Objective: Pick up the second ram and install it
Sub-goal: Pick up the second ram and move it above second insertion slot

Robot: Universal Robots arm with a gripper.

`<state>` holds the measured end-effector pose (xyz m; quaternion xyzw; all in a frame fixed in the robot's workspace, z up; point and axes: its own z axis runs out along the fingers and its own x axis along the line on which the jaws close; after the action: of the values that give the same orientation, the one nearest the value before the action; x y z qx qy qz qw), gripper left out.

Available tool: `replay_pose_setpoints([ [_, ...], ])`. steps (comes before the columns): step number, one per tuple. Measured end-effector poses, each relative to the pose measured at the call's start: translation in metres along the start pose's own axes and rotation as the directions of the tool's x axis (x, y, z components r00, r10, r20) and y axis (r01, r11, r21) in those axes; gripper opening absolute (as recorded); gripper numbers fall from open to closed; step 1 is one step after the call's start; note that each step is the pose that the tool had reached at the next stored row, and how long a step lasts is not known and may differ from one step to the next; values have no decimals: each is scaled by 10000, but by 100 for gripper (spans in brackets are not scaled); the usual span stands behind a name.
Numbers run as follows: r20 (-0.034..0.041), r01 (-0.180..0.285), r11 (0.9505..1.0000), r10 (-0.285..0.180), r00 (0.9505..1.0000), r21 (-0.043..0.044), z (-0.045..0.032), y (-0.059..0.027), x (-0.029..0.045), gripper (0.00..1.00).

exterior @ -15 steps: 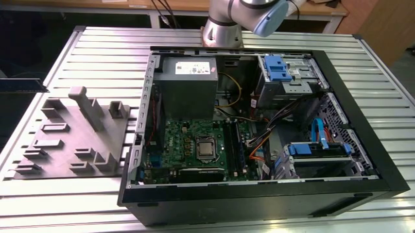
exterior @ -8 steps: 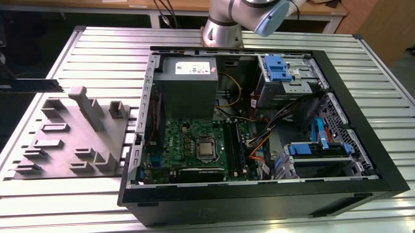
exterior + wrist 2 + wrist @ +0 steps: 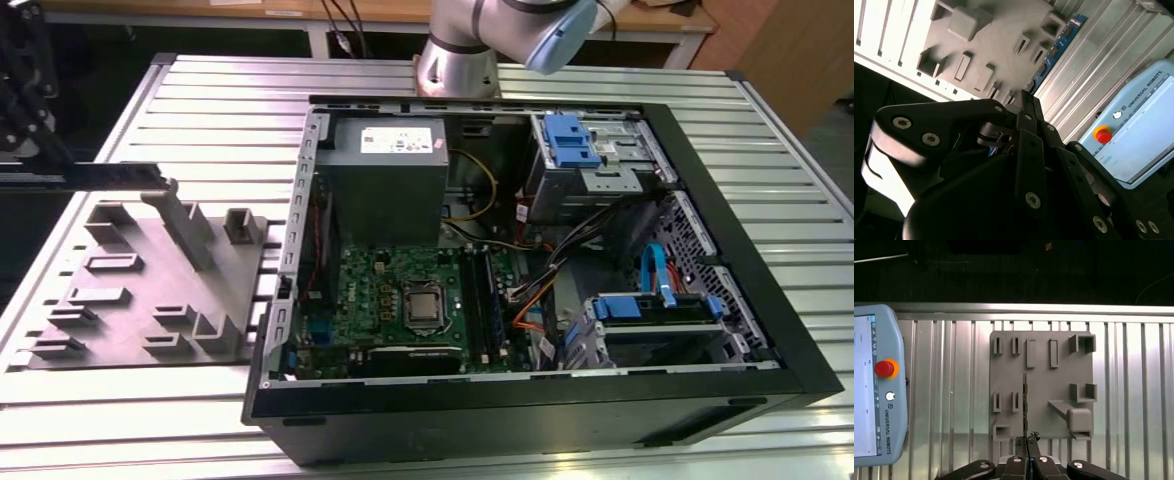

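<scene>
Gripper [image 3: 56, 176] in the exterior view hangs at the exterior view's left over the grey fixture tray [image 3: 147, 300], clamped on one end of the second ram [image 3: 123, 178], held level. The open computer case [image 3: 534, 400] lies to the exterior view's right.

In the first wrist view, the fingers pinch the ram [image 3: 1025, 400], which is edge-on above the tray; a teach pendant [image 3: 874, 390] lies nearby.

In the second wrist view, the ram's blue-green board [image 3: 1056, 47] projects beyond the fingertips.

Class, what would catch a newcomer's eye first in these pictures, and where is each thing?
The open computer case, green motherboard bare, stands in the exterior view's middle. At that view's left the pincer is shut on the ram over a grey tray. In both wrist views a pendant with a red button lies near the tray.
</scene>
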<state>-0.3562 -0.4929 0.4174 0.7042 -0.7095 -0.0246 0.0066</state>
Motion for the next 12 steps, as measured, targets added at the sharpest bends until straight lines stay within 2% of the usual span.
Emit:
replay_pose_setpoints([
  [12,0,-1,10000,1,10000,0,-16,-437,-4,11],
])
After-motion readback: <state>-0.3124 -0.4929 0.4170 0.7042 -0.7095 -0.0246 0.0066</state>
